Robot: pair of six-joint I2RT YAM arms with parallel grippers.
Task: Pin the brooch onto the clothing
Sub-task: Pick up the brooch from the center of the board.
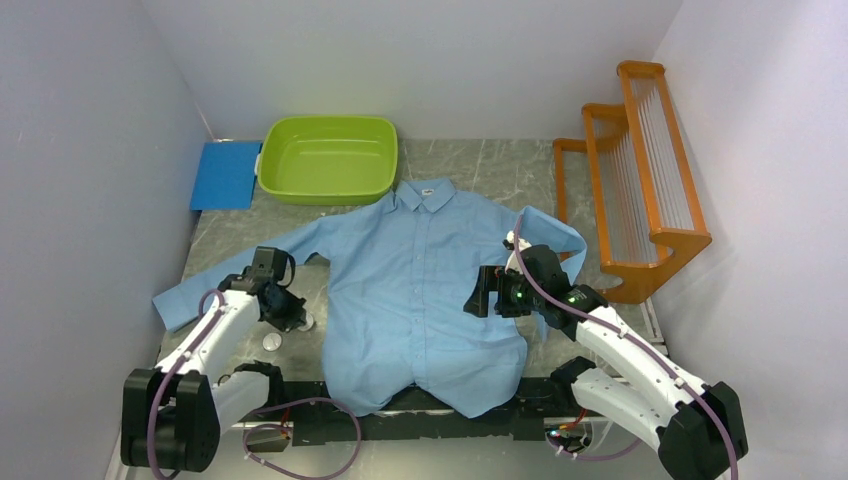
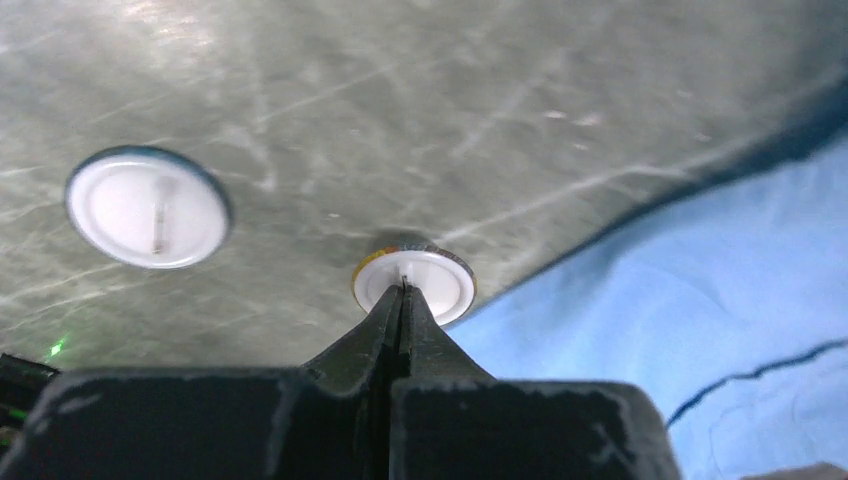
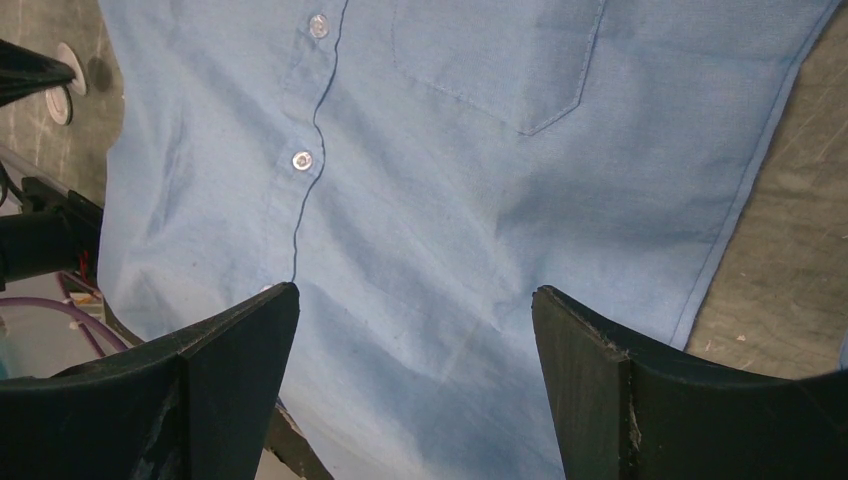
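At about eight o'clock from the shirt (image 1: 420,290), over the bare desk (image 1: 480,165), my left hand (image 2: 403,300) is pinched fully together at the centre of the brooch (image 2: 440,272). The brooch is held up off the desk with its white back showing, just beside the shirt's edge. I judge the narrow grip is there to take the small pin fitting rather than the whole disc. A second white disc (image 2: 148,207) sits apart from it, at ten o'clock in the left wrist view, untouched.

My right hand (image 3: 415,300) hangs over the shirt's lower front with its fingers spread wide and nothing between them. The button placket is at eleven o'clock and the chest pocket at one o'clock in its own view. It looks placed to press or steady the thin cloth when the brooch arrives. The shirt lies flat and spread out, collar toward twelve, so the front panel is open to pin.

The green tub (image 1: 268,160) at eleven o'clock holds nothing I can see. The orange rack (image 1: 640,190) at two o'clock also looks bare.
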